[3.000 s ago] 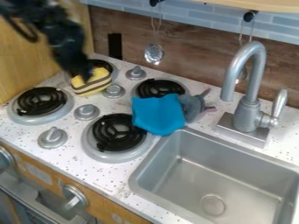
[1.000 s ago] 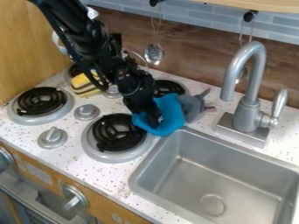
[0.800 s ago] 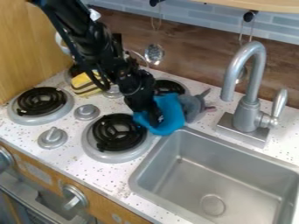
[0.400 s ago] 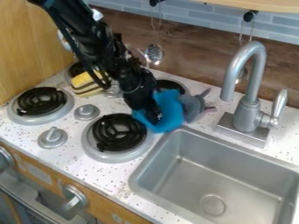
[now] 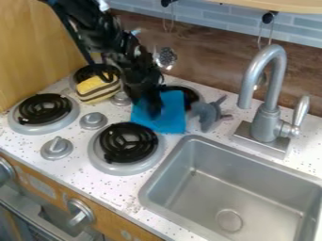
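Touching the tool (image 5: 153, 113): blue cloth (image 5: 172, 111), beside grey toy (image 5: 206, 113)

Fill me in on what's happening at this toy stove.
A black robot arm reaches in from the upper left, its tool at the blue cloth, which lies between the two right-hand burners. A gray plush toy sits just right of the cloth, and a yellow striped item rests by the back left burner.

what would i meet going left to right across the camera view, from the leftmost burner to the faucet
leftmost burner, yellow striped item, blue cloth, grey toy, faucet
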Robot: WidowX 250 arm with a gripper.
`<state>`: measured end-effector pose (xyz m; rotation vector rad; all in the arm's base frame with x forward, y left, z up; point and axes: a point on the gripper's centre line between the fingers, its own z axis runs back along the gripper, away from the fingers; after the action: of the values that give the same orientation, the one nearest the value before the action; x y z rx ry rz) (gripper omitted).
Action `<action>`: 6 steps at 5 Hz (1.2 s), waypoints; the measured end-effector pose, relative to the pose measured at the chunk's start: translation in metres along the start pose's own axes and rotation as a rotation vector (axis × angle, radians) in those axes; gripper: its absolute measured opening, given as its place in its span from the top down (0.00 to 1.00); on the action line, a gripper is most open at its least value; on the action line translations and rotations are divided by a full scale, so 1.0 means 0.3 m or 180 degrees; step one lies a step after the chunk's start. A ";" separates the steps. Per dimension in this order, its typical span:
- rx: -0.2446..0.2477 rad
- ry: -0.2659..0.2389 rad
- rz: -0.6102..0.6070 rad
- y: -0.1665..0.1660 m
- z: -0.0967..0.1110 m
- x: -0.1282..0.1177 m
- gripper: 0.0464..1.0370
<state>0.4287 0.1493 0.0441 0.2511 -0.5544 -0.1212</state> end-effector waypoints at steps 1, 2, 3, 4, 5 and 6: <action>0.0083 0.0183 0.0065 0.054 -0.060 -0.032 0.04; 0.0171 0.0258 0.0095 0.096 -0.076 -0.048 0.04; 0.0209 0.0261 0.0169 0.123 -0.076 -0.059 0.04; 0.0318 0.0294 0.0214 0.170 -0.074 -0.085 0.04; 0.0499 0.0375 0.0361 0.242 -0.068 -0.129 0.04; 0.0736 0.0418 0.0553 0.351 -0.046 -0.169 0.04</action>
<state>0.3980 0.2626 0.0353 0.4312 -0.4572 0.1282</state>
